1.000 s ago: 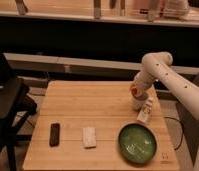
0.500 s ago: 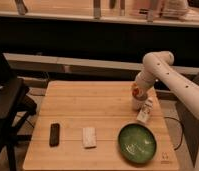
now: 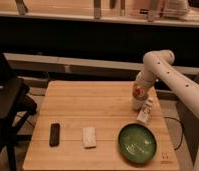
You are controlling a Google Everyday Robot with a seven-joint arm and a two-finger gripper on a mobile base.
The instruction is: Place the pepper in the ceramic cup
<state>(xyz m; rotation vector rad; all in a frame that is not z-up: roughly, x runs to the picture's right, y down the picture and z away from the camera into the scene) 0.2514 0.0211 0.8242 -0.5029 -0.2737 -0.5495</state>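
The white arm point(image 3: 169, 75) bends down from the right over the wooden table point(image 3: 93, 102), its gripper point(image 3: 144, 114) low near the right edge, just behind the green bowl point(image 3: 137, 144); a pale block point(image 3: 89, 137) and a black bar point(image 3: 54, 134) lie apart at front left.

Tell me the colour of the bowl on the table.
Green, shown best in the camera view. The bowl sits front-right, with the gripper just beyond it.
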